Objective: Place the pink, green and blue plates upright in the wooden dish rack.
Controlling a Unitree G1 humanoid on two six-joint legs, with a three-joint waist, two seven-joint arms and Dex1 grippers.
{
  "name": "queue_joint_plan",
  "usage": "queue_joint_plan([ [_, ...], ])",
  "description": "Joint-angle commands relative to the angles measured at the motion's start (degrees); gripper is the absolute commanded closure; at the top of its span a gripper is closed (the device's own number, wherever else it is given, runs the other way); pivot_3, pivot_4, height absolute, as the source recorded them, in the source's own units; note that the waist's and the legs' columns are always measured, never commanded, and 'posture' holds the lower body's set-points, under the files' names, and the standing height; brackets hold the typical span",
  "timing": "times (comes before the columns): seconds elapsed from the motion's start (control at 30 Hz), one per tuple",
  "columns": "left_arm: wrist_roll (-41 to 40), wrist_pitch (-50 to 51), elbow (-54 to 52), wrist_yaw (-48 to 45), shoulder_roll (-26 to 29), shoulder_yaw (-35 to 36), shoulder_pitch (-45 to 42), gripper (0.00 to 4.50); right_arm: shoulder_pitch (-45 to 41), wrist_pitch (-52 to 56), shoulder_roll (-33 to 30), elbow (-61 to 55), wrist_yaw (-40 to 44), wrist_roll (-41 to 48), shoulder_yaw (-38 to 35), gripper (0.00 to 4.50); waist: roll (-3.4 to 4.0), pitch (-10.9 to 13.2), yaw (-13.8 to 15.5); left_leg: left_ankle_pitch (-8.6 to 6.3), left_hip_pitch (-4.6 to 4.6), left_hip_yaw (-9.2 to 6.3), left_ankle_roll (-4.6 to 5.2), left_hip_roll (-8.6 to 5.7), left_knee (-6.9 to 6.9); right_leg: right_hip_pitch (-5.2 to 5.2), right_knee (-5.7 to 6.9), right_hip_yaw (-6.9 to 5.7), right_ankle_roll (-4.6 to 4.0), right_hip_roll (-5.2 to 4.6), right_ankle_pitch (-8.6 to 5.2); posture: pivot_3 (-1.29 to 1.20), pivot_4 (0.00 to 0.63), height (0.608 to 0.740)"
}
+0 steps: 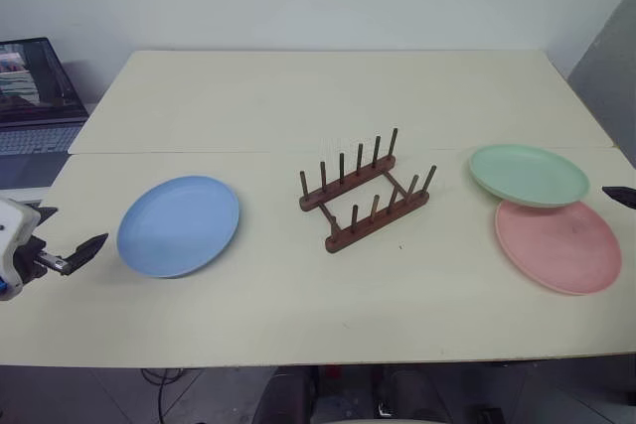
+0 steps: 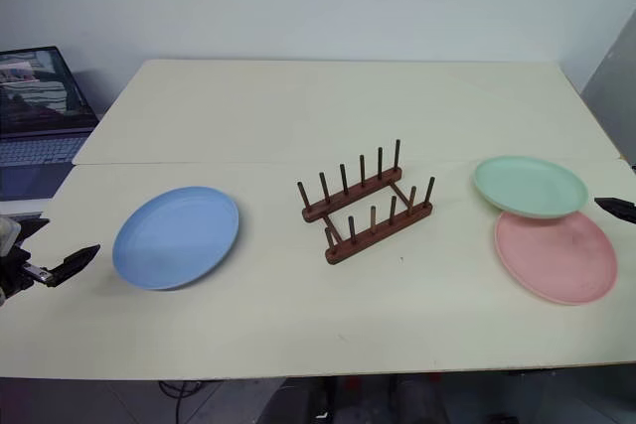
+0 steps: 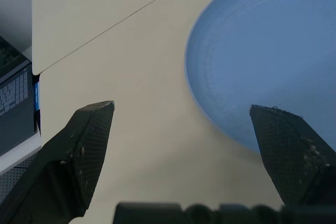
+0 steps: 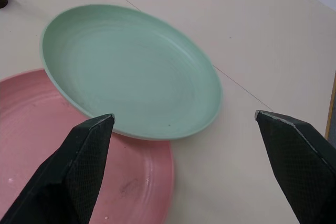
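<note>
The wooden dish rack (image 1: 366, 192) stands mid-table with its pegs bare. A blue plate (image 1: 179, 224) lies flat to its left. At the right a green plate (image 1: 528, 174) rests with its near edge overlapping a pink plate (image 1: 557, 245). My left gripper (image 1: 62, 245) hovers open at the table's left edge, just left of the blue plate (image 3: 262, 61), nothing between its fingers. My right gripper (image 4: 184, 121) is open at the right edge beside the green plate (image 4: 131, 72) and pink plate (image 4: 63, 150); one fingertip (image 1: 619, 196) shows in the head view.
The cream table (image 1: 328, 96) has a seam running across behind the rack. A laptop (image 1: 30, 106) sits off the table's far left corner. A grey panel (image 1: 611, 76) stands at the far right.
</note>
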Motion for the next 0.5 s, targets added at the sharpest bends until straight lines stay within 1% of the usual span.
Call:
queue_joint_plan([
  [0.03, -1.1, -0.7, -0.2, -0.6, 0.5, 1.5, -1.0, 0.02, 0.1, -0.3, -0.8, -1.9, -0.2, 0.4, -1.8, 0.00, 0.00, 0.0, 0.0, 0.00, 0.00, 0.00, 0.00, 0.00, 0.00, 0.00, 0.00, 0.00, 0.00, 0.00, 0.00, 0.00, 0.150, 0.740],
  [0.27, -2.8, 1.1, -2.4, -2.3, 0.2, 1.8, -1.8, 0.02, 1.9, 0.4, -0.8, -3.2, -0.7, 1.3, -2.8, 0.00, -0.01, 0.0, 0.0, 0.01, 0.07, 0.11, 0.01, 0.00, 0.00, 0.03, 0.02, 0.12, 0.06, 0.01, 0.04, 0.00, 0.150, 0.740],
  [0.5, -3.7, 0.8, -3.4, -3.0, 0.0, 2.5, -1.6, 0.02, 2.9, 0.9, -0.7, -4.1, -0.8, 1.6, -3.6, 0.00, -0.01, 0.0, 0.0, 0.01, 0.17, 0.21, 0.02, 0.01, 0.00, 0.05, 0.08, 0.23, 0.08, 0.03, 0.05, 0.00, 0.150, 0.740],
])
